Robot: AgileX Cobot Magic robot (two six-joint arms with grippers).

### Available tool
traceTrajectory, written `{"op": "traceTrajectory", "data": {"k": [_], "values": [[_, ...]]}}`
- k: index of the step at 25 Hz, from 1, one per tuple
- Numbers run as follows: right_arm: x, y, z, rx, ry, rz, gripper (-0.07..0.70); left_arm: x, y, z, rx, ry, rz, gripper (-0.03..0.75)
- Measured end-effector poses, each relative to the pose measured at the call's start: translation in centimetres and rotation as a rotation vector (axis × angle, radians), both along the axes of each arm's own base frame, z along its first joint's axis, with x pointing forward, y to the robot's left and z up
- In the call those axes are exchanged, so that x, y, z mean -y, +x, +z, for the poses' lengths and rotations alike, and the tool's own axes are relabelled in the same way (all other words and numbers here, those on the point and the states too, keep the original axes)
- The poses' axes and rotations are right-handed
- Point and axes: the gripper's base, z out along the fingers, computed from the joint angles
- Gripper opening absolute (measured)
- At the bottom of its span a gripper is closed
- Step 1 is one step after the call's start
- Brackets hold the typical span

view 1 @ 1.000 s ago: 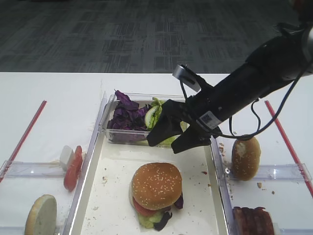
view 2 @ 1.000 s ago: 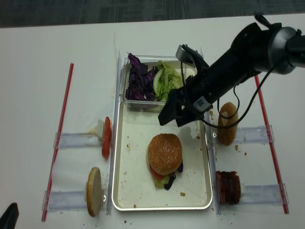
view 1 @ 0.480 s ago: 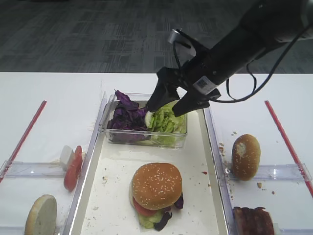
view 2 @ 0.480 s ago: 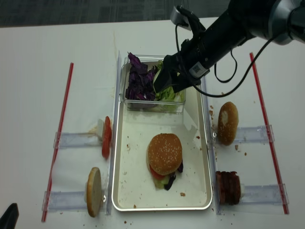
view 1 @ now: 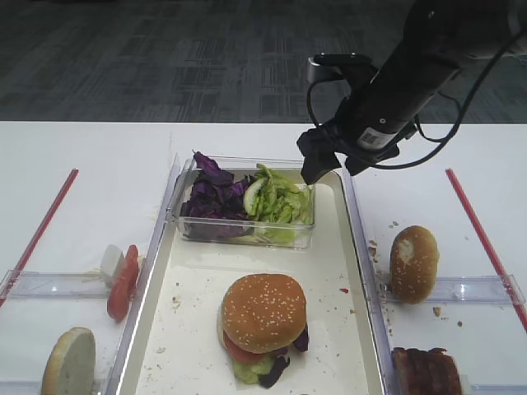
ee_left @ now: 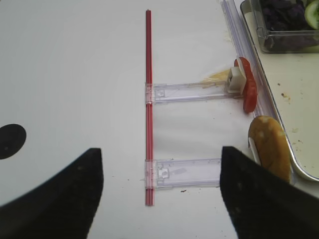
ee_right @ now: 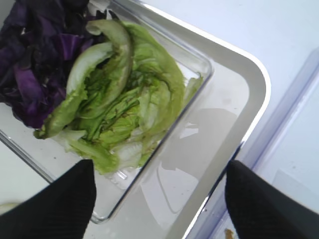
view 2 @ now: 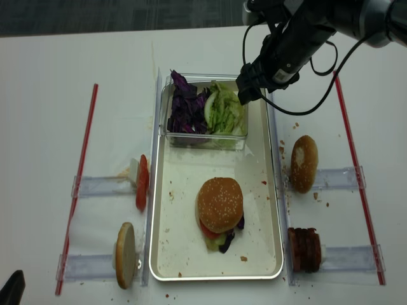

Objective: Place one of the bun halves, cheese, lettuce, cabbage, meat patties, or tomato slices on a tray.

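A long cream-white rimmed tray (view 1: 356, 247) lies mid-table. The round sesame-seeded golden bun top (view 1: 263, 311) sits on a stacked burger at the tray's near end. At the far end, a clear plastic box (view 1: 244, 231) holds crinkly green lettuce (view 1: 278, 202) and purple cabbage (view 1: 211, 196). The black right gripper (view 1: 333, 169) hovers above the box's right edge, jaws spread wide and empty. The left gripper (ee_left: 159, 191) hangs over bare table at left, fingers apart.
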Motion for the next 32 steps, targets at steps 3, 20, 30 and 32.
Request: {"op": "traceTrajectory", "data": {"k": [3, 20, 30, 32], "values": [[0.2, 0.1, -0.1, 0.001, -0.016, -0.016, 0.573, 0.0, 0.0, 0.0, 0.000, 0.000, 0.000, 0.491], [15.7, 2.0, -0.7, -0.096, -0.151, -0.425, 0.573, 0.0, 0.0, 0.0, 0.000, 0.000, 0.000, 0.491], [18.0, 1.8, -0.8, -0.101, -0.211, -0.449, 0.573, 0.0, 0.0, 0.0, 0.000, 0.000, 0.000, 0.491], [18.0, 1.7, -0.8, -0.120, -0.208, -0.460, 0.573, 0.0, 0.0, 0.0, 0.000, 0.000, 0.000, 0.491]]}}
